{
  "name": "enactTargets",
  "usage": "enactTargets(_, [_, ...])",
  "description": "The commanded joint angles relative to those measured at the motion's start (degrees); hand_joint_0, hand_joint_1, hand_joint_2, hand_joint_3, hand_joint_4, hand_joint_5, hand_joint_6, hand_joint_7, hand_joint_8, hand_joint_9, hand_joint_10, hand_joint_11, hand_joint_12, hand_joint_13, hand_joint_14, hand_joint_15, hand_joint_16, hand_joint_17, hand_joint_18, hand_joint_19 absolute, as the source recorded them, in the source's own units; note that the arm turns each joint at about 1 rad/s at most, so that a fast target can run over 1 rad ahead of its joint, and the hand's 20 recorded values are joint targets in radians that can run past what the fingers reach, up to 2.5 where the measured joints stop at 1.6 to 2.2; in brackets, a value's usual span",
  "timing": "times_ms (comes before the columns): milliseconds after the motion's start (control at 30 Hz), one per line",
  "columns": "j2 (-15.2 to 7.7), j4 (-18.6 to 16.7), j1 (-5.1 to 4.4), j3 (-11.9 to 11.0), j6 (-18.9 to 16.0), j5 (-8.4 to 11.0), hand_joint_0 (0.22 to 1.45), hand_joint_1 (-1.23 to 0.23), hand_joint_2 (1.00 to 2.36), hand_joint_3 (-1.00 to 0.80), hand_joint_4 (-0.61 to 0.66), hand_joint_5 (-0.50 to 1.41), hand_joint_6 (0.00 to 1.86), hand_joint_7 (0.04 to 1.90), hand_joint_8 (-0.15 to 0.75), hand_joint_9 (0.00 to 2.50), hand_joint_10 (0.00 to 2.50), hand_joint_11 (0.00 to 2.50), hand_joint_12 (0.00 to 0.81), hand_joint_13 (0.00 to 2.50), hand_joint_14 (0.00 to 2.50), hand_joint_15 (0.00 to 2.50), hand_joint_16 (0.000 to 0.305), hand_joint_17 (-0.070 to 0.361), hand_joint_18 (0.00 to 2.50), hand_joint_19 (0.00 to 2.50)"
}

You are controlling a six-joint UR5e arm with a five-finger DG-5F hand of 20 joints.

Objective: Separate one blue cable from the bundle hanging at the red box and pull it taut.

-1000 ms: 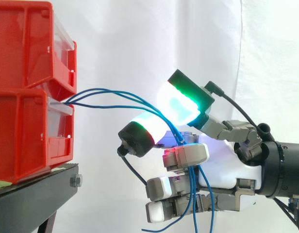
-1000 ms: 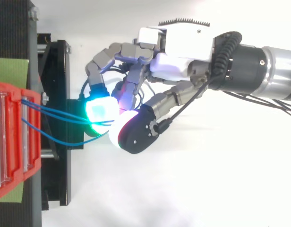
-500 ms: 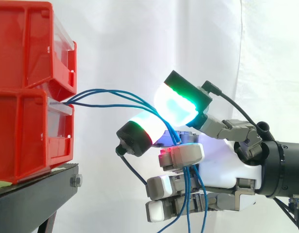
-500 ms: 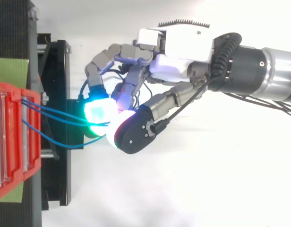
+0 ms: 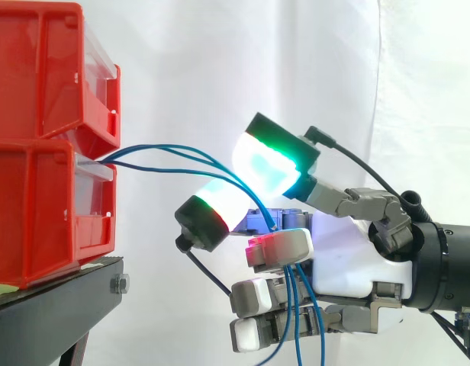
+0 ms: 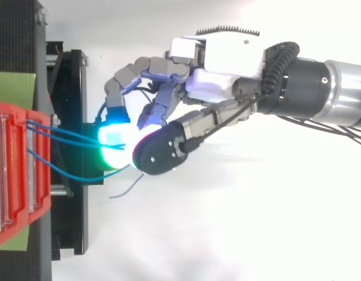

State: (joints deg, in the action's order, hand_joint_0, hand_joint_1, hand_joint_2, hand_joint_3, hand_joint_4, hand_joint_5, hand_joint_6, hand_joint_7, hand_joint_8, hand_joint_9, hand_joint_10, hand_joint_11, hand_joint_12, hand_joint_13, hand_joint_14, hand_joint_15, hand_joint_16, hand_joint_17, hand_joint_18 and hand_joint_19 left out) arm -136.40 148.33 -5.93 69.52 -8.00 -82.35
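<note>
White curtain (image 5: 220, 61), thin blue cables (image 5: 168, 145) arcing from red bin (image 5: 44, 213), pinched in robot hand (image 5: 349, 267)

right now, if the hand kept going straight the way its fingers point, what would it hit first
The hand would likely meet the lower red bin at its front, where the blue cables come out.

No text, number or sign is legible. The red bins (image 5: 44, 145) show no print, nor does the green patch (image 6: 13, 86) on the black stand (image 6: 69, 76), at 9 o'clock from above.

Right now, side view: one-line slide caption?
Hand curled around blue cables running from the stacked red bins, their loose ends hanging below.
</note>
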Motion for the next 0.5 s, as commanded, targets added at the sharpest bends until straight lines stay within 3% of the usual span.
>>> enactTargets(0, [-0.01,0.03,0.05,0.00,0.00,0.00,0.60,-0.54,1.01,-0.35,0.04,-0.13,0.78,1.00,0.275,1.29,0.02,1.18,0.368,0.98,0.02,0.82,0.047,0.105,0.66,0.72])
enactTargets(300, [-0.01,0.03,-0.04,0.00,0.00,0.00,0.61,-0.55,1.01,-0.34,0.07,-0.10,0.68,1.08,0.289,1.29,0.02,1.13,0.366,0.97,0.02,0.81,0.046,0.104,0.65,0.72])
enactTargets(467, [-0.01,0.03,-0.04,0.00,0.00,0.00,0.60,-0.71,1.01,-0.37,0.04,-0.14,0.76,1.03,0.297,1.27,0.02,1.23,0.369,0.98,0.02,0.81,0.047,0.105,0.67,0.71])
